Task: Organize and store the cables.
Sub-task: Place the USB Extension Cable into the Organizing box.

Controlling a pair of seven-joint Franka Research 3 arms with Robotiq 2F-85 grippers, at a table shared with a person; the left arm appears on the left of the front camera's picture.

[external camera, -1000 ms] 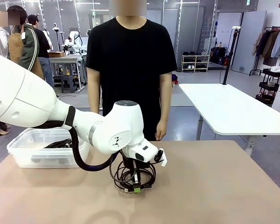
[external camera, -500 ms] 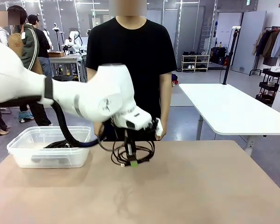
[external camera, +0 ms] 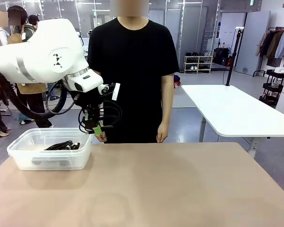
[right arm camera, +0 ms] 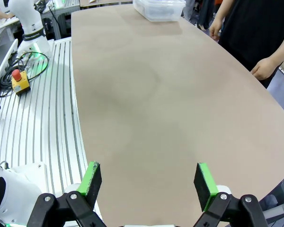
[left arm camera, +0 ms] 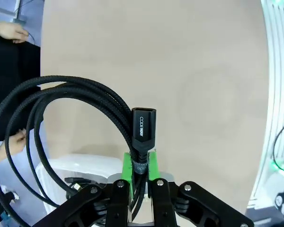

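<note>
A coiled black cable (external camera: 104,115) hangs in the air, clamped between the green pads of the left gripper (external camera: 97,129) — the loops droop from the fingers at about 1 o'clock of the clear plastic bin (external camera: 19,155), above its right end. In the left wrist view the same cable (left arm camera: 75,123) arcs out to 10 o'clock from the gripper (left arm camera: 141,165), and a plug end printed "CODEWAY" stands straight up at 12 o'clock between the closed fingers. A corner of the bin (left arm camera: 92,165) shows below the loops in that view.

More black cables (external camera: 62,145) lie inside the bin, which sits on the tan table (external camera: 180,189) at its far left, roughly 10 o'clock from the table's middle.

Behind the table a person in a black shirt (external camera: 132,61) stands with arms down; one hand (external camera: 163,136) hangs at the far edge.

The right gripper (right arm camera: 149,182) hovers above the bare table with its green pads spread wide apart, grasping nothing — the bin (right arm camera: 159,8) lies far off at 12 o'clock in its view, the person's hand (right arm camera: 262,68) at 2 o'clock.
</note>
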